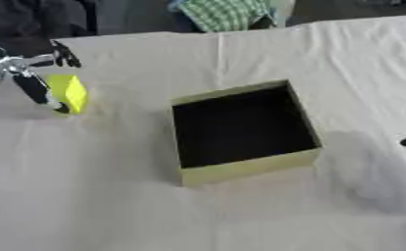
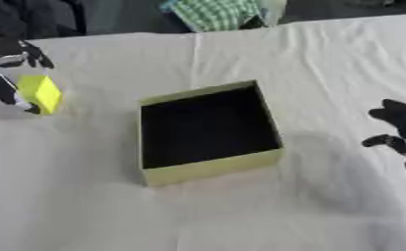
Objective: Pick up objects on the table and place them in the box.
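Fingers of the left hand are spread around a yellow block: one black finger runs down the block's left face to its lower corner, while another curls above its top edge. The block sits at the far left of the white-clothed table. Well to the right of those fingers stands the open olive-green box, its dark inside holding nothing visible. Further right, the right hand hovers at the table's edge, its black fingers loosely bent and parted, gripping nothing.
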